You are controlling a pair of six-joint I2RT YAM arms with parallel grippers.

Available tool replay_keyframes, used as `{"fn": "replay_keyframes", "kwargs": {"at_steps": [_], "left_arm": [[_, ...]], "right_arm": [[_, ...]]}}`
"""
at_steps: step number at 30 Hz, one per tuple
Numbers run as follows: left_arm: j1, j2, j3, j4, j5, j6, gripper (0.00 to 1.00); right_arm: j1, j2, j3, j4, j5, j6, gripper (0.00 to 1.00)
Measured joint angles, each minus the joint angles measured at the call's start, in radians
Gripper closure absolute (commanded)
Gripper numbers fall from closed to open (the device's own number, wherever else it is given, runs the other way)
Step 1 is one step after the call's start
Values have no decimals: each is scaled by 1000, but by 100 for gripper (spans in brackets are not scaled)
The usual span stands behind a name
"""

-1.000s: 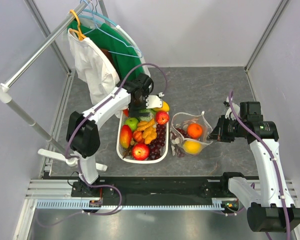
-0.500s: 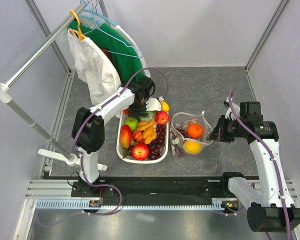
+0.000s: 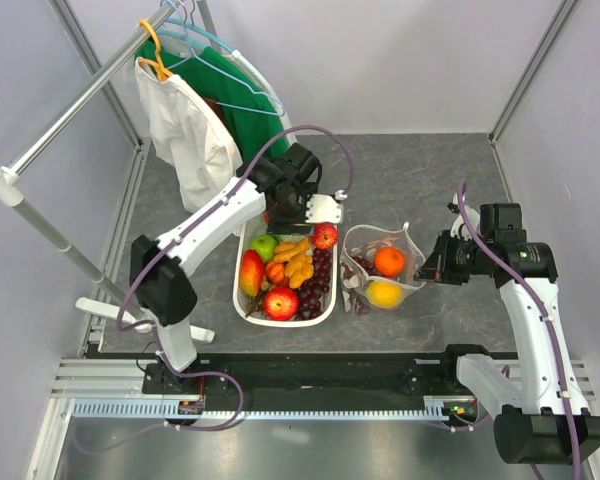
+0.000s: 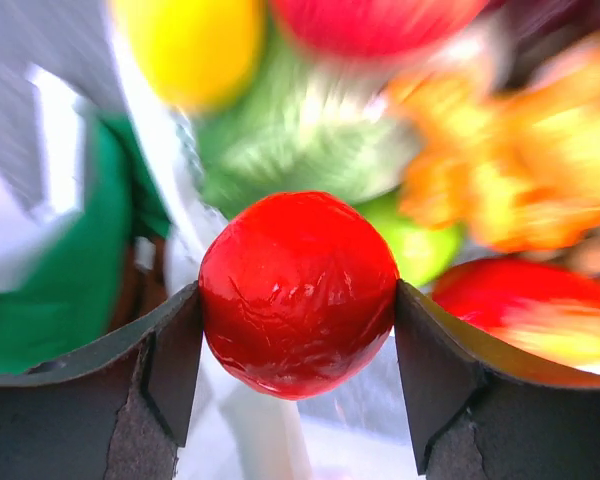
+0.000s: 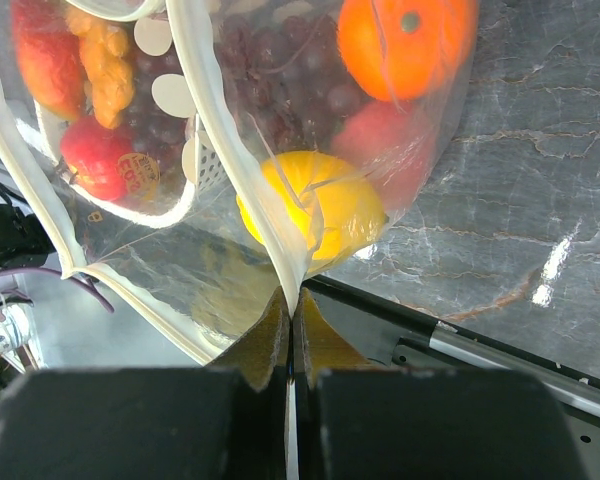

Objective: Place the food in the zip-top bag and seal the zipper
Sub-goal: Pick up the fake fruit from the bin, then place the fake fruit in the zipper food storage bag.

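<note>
A white shirt (image 3: 185,135) and green cloth (image 3: 252,115) hang on a rack (image 3: 80,97) beyond the slotted white basket (image 3: 285,323). Over the basket's far end, the left claw (image 4: 298,300) is clamped on a glossy, crinkly red fruit (image 4: 298,270). Right of the basket, on the grey marbled surface (image 3: 410,175), the clear dotted bag (image 3: 408,252) holds an orange (image 3: 389,261) and a lemon (image 3: 383,293). The right claw (image 5: 292,318) is pinched together on the bag's soft rim.
</note>
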Motion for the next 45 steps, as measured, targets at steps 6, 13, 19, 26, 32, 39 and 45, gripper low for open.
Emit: {"fn": "replay_keyframes", "kwargs": {"at_steps": [6, 13, 19, 26, 32, 39, 45], "left_arm": [[-130, -108, 252, -51, 211, -128, 43], [-254, -103, 491, -47, 342, -293, 37], [-359, 11, 505, -21, 355, -377, 23], [-361, 148, 500, 11, 312, -452, 0], [-302, 104, 425, 66, 322, -530, 0], [-64, -9, 257, 127, 343, -594, 1], [-4, 48, 268, 167, 317, -590, 1]], "right_arm": [[-3, 0, 0, 0, -2, 0, 100], [-4, 3, 0, 0, -7, 1, 100], [-4, 3, 2, 0, -10, 1, 100], [-5, 2, 4, -1, -11, 1, 100], [-5, 2, 9, -2, -8, 1, 100], [-8, -2, 9, -2, -2, 1, 100], [-11, -3, 9, -2, -2, 1, 100]]}}
